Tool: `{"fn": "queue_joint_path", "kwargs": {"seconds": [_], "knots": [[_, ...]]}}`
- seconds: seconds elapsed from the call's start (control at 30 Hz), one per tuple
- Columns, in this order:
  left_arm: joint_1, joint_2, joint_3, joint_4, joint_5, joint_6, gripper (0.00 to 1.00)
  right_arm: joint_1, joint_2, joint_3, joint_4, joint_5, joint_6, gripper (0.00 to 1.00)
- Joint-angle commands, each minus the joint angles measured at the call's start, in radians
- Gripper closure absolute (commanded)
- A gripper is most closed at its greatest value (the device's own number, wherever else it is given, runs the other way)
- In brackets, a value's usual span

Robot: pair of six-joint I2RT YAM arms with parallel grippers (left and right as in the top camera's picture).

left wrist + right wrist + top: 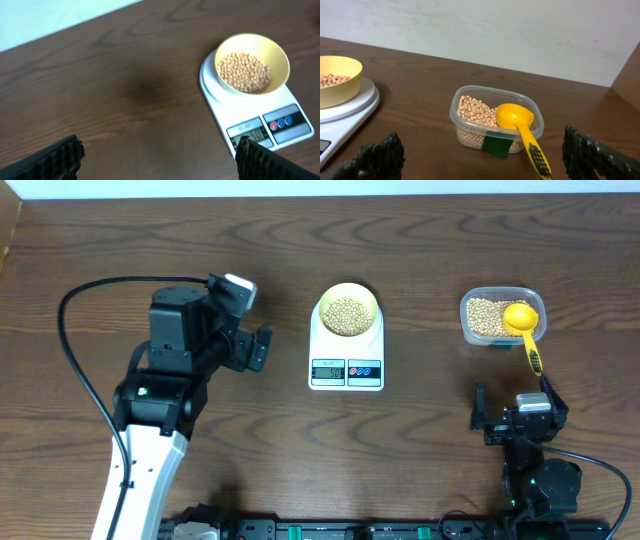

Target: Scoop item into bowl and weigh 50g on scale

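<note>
Sitting on the rounded far end of the scale (346, 352), the bowl (250, 42) holds a heap of beans (348, 317) that covers its floor; the inner wall stays bare above them. The bowl is upright and centred between the two arms.

A clear tub (495, 91), to the right of the scale and well apart from it, is partly filled with the same beans. The head of a yellow scoop (521, 318) rests inside it. A green label (496, 145) is on the tub's near wall.

Desk (120, 240): dark brown wood grain. A pale wall (495, 30) runs behind its far edge.

Scale long axis runs far to near. The display and three buttons face the robot's side. Digits show 50. Scoop long axis: head in the tub, handle leaning out over the near rim toward the right arm, angled slightly rightward, with a black patterned patch along the handle.

Left gripper (159, 141): fingers spread wide, nothing between them, over bare desk left of the scale. Right gripper (516, 402): fingers likewise fully apart and empty, just short of the scoop handle's end.
</note>
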Motion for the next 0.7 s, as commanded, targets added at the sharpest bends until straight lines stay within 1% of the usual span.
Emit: {"fn": "queue_joint_path", "kwargs": {"seconds": [0.0,0.1,0.27,0.33,0.37,0.5,0.53,0.67], "knots": [[0.027,-0.042,-0.013,0.031,-0.016,-0.027,0.00,-0.003,-0.006,-0.005,-0.002,-0.002,0.011,0.01],[0.057,-0.078,-0.013,0.044,-0.050,-0.113,0.00,-0.003,-0.006,-0.005,-0.002,-0.002,0.011,0.01],[0.088,-0.171,-0.018,0.046,-0.061,-0.128,0.00,-0.003,-0.006,-0.005,-0.002,-0.002,0.011,0.01],[0.100,-0.212,-0.039,0.070,-0.087,-0.183,0.00,-0.003,-0.006,-0.005,-0.002,-0.002,0.011,0.01],[0.111,-0.248,-0.069,0.102,-0.091,-0.220,0.00,-0.003,-0.006,-0.005,-0.002,-0.002,0.011,0.01],[0.149,-0.364,-0.179,0.215,-0.094,-0.305,0.00,-0.003,-0.006,-0.005,-0.002,-0.002,0.011,0.01],[0.177,-0.430,-0.237,0.267,-0.094,-0.331,0.00,-0.003,-0.006,-0.005,-0.002,-0.002,0.011,0.01],[0.231,-0.578,-0.332,0.325,-0.094,-0.373,0.00,-0.003,-0.006,-0.005,-0.002,-0.002,0.011,0.01]]}}
